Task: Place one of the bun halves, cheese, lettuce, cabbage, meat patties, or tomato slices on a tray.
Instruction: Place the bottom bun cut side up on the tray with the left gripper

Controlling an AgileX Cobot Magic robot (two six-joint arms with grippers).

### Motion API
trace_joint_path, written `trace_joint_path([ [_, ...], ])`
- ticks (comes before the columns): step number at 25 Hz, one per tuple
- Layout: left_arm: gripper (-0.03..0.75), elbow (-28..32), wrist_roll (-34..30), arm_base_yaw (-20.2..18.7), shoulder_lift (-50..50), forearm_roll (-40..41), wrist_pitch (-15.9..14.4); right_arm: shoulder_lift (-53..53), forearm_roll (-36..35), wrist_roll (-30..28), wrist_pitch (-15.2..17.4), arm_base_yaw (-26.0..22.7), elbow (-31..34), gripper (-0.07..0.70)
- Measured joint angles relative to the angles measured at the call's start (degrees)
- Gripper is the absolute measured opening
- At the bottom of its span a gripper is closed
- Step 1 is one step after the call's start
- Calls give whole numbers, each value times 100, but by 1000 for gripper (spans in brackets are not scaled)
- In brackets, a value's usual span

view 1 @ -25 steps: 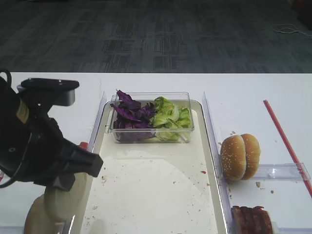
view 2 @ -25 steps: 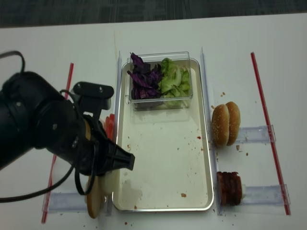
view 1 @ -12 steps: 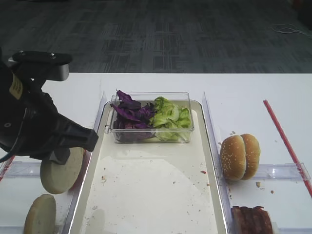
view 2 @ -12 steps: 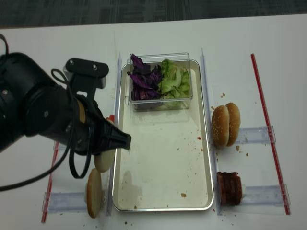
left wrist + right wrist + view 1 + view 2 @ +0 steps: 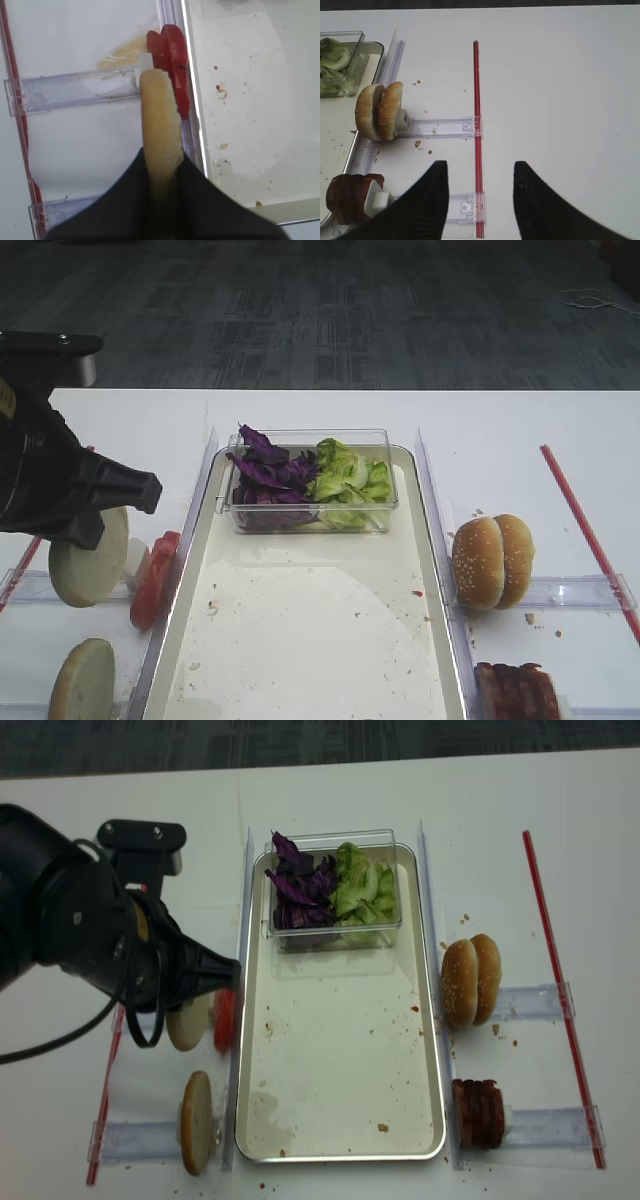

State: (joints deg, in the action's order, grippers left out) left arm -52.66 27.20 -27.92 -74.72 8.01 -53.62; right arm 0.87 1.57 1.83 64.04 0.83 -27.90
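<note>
Left wrist view: left gripper (image 5: 162, 187) pinches a bun half (image 5: 160, 125) edgewise; tomato slices (image 5: 172, 62) just ahead, tray (image 5: 240, 100) rightward.

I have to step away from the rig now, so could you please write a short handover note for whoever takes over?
Left gripper: shut on a bun half, held on edge in the air, left of the tray, near the tomato slices.
Right gripper: open, empty, above the table right of the sesame buns.
Second bun half stands in its rack at front left. Lettuce and cabbage sit in the clear box at the tray's far end. Patties at front right.
Done: bun half picked up.
Left: carry it over the tray's bare floor and release.
</note>
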Motion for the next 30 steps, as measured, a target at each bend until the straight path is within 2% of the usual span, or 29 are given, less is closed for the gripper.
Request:
trace_joint_path([
  [3, 81, 0, -87, 42, 0, -93, 46, 0, 0, 0, 0, 0, 0, 355],
  [6, 80, 0, -627, 42, 0, -801, 297, 0, 0, 0, 0, 0, 0, 355],
  [10, 78, 0, -1965, 42, 0, -2614, 767, 0, 0, 0, 0, 0, 0, 356],
  [12, 78, 0, -2768, 42, -10, -3672, 903, 0, 0, 0, 0, 0, 0, 355],
  [16, 78, 0, -4152, 42, -9, -5518, 968, 0, 0, -12, 0, 0, 0, 356],
  [19, 78, 0, -5017, 42, -9, -6582, 932, 0, 0, -12, 11, 0, 0, 355],
  [24, 76, 0, -5400, 62, -124, -6966, 958, 0, 0, -12, 11, 0, 0, 356],
  [30, 75, 0, -5509, 82, -1048, -6975, 905, 0, 0, -12, 11, 0, 0, 355],
])
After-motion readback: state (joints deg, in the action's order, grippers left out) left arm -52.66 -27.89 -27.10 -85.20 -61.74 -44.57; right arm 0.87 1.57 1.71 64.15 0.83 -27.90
